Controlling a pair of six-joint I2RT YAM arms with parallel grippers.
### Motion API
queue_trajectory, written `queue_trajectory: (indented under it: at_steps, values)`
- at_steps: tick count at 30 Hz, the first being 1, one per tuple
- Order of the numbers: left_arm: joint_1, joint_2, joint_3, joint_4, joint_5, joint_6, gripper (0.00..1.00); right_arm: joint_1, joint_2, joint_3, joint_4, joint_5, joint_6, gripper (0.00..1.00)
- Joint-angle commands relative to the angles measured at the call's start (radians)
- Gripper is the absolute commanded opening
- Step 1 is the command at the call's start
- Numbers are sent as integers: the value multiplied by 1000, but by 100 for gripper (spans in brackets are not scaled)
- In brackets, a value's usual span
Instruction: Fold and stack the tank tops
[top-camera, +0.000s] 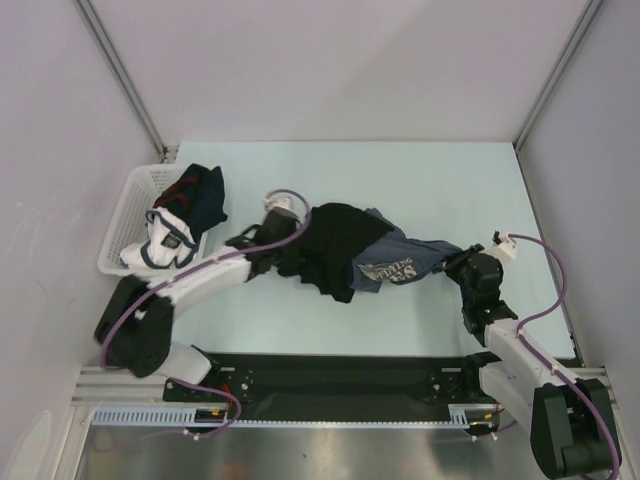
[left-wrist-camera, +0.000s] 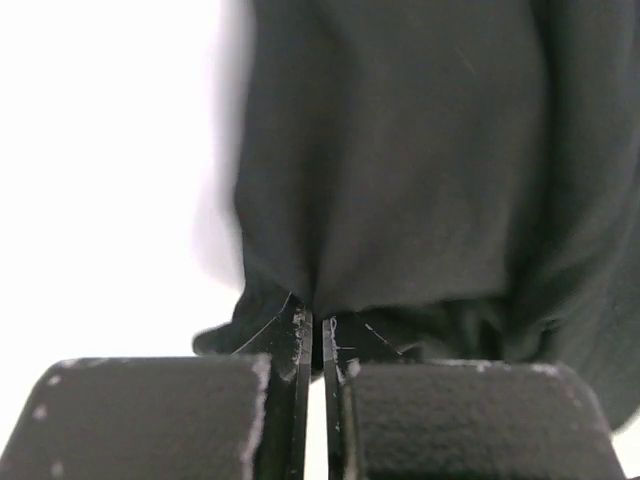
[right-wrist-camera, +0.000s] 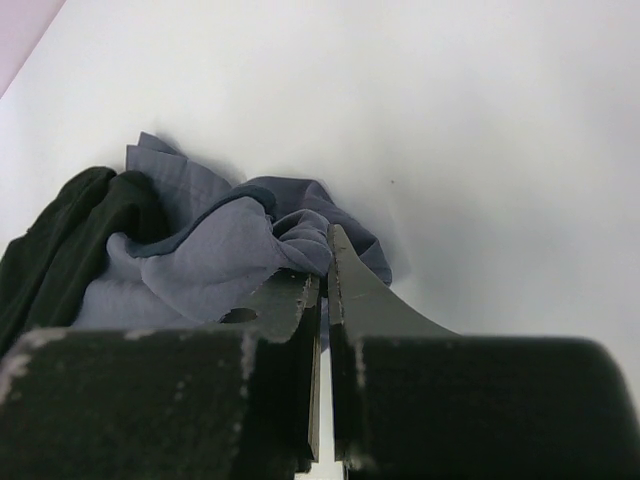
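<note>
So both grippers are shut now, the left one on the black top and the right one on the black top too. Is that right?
Not quite. The right gripper is shut on the blue-grey top, not the black one: the right wrist view shows blue-grey cloth at its closed fingertips. The left gripper is shut on the black top, as you said.

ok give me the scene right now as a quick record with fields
black tank top: crumpled mid-table, overlapping the blue-grey one's left part
blue-grey tank top: bunched, logo up, right of the black
left fingers: shut on black top's left edge
right fingers: shut on blue-grey top's right end
basket: white, far left, holding other clothes
folded: neither yet
</note>
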Motion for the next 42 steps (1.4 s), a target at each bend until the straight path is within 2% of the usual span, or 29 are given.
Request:
queue_trajectory:
  at_steps: [1, 3, 5, 6, 10, 12, 15, 16, 17, 18, 21, 23, 26, 31, 33, 38, 39, 40, 41, 42]
  values:
    - [228, -281, -33, 4, 32, -30, 0, 1, -21, 25, 11, 55, 30, 0]
    - [363, -417, -10, -12, 57, -35, 0, 1, -24, 28, -18, 92, 39, 0]
    - [436, -465, 40, -68, 76, -32, 0, 0, -42, 22, -35, 127, 56, 0]
    - [469, -470, 124, -97, 94, -30, 0, 0, -46, 17, -35, 132, 58, 0]
    - [676, -397, 391, -244, 233, -35, 0, 1, -50, 5, -15, 124, 61, 0]
    - [819, -374, 525, -259, 336, -72, 0, 1, -29, 11, -10, 111, 59, 0]
    - [953, -305, 683, -256, 528, -151, 0, 0, -12, 16, -9, 97, 59, 0]
    - [1027, -277, 726, -272, 580, -173, 0, 1, -13, 14, -9, 95, 59, 0]
    - [1069, -213, 799, -282, 631, -228, 0, 1, -13, 13, -9, 94, 61, 0]
    - [1153, -193, 820, -280, 733, -260, 0, 1, -15, 11, -6, 92, 62, 0]
    - [1313, -206, 770, -187, 818, -413, 0, 1, -15, 8, 1, 86, 62, 0]
    - [1365, -231, 759, -108, 824, -473, 0, 1, -7, 6, 11, 77, 62, 0]
    - [1445, -216, 830, -159, 802, -478, 1, 1, 14, 13, 19, 62, 64, 0]
    - [1600, -283, 791, -220, 659, -477, 0, 1, 19, 16, 16, 55, 61, 0]
    - [1602, -271, 855, -333, 605, -429, 0, 3, 16, 14, 21, 52, 59, 0]
    - [1576, -306, 665, -217, 570, -457, 2, 4, 28, 20, 22, 40, 56, 0]
    - [1542, -303, 653, -193, 564, -448, 30, 4, 26, 22, 21, 37, 53, 0]
    - [1522, -289, 645, -191, 555, -420, 45, 4, 25, 22, 19, 35, 53, 0]
    - [1502, -282, 647, -196, 530, -400, 68, 6, 23, 20, 22, 35, 53, 0]
    - [1461, -272, 650, -214, 522, -382, 99, 6, 22, 20, 24, 34, 53, 0]
